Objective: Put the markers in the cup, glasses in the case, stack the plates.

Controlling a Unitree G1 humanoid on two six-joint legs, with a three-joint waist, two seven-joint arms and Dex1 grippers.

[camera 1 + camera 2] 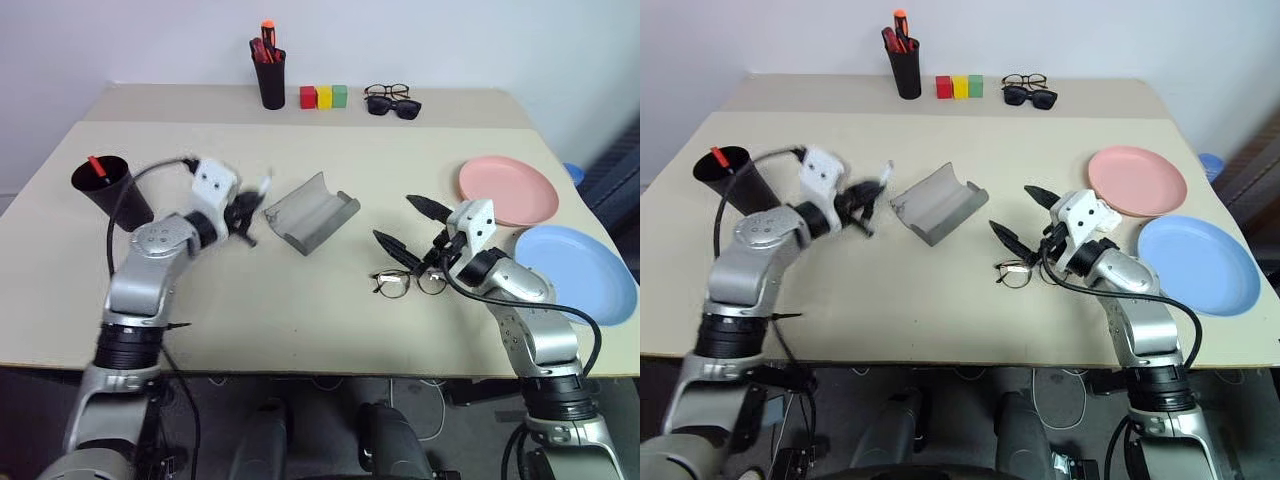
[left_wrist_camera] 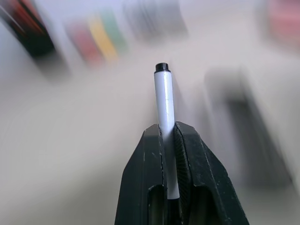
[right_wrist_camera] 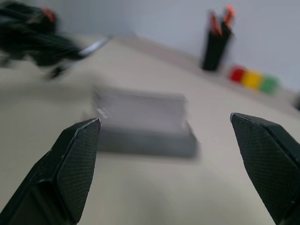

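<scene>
The white-ended marker (image 2: 163,101) is clamped between the two fingers of the left end effector (image 1: 243,215), its long axis running on past the fingertips toward the case, white barrel and small black tip sticking out in front. It hangs above the counter (image 1: 300,300) in the left half, between the cup and the case. The cup (image 1: 112,192) stands near the counter's left edge, on the far side of the left arm from the marker's tip, so the marker points away from where it has to go. My reading is that the coming move turns on exactly that: the left arm is much the nearer one, and the wrist has to swing the marker round toward the left edge and tip it nose-down over the rim. The red-capped marker (image 1: 96,165) already stands in the cup.

The case (image 1: 311,212) lies open near the counter's middle, lid up. The glasses (image 1: 410,282) lie flat toward the near edge, right of centre, just beneath the right end effector (image 1: 411,227), whose fingers are spread wide and hold nothing (it points toward the case). The pink plate (image 1: 507,190) and the blue plate (image 1: 574,272) lie side by side, unstacked, at the right edge.

Along the far edge stand a pen holder (image 1: 270,75) and coloured blocks (image 1: 323,96).
</scene>
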